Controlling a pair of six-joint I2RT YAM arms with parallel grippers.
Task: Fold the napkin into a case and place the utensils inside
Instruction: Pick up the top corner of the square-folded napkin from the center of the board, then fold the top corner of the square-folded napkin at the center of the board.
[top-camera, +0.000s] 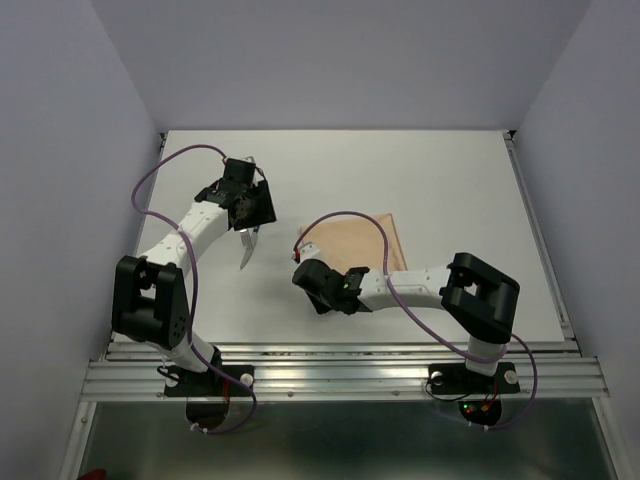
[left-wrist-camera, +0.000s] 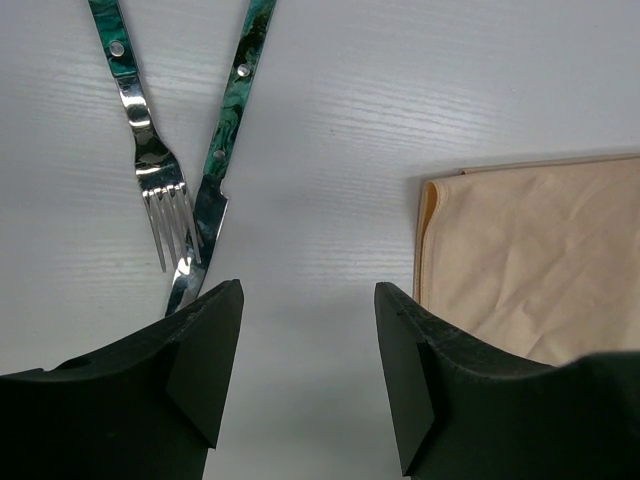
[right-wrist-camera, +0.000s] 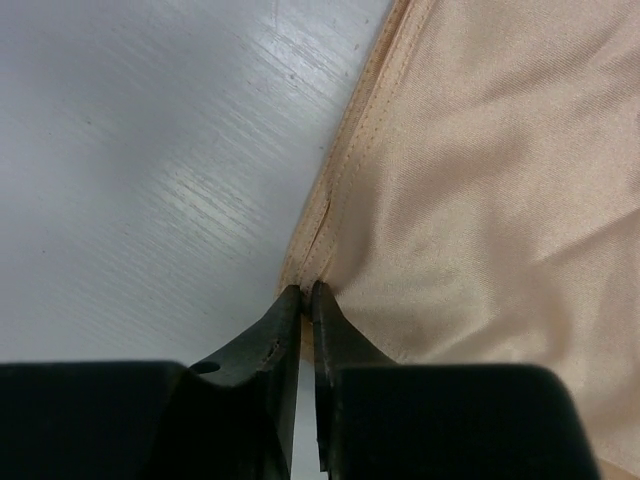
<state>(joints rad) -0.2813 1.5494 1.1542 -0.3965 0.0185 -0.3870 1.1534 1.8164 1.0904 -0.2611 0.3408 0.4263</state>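
The peach-tan napkin lies folded flat in the middle of the table, its stitched edges stacked in layers. My right gripper is shut on its near left hem; from above, this gripper sits at the cloth's left corner. A fork and a knife with green handles lie crossed on the table, left of the napkin. My left gripper hangs open between utensils and cloth, holding nothing. Seen from above, the left gripper covers most of the utensils.
The white table has a metal rail along its near edge and another along its right side. Grey walls close in the left, back and right. A purple cable loops over each arm.
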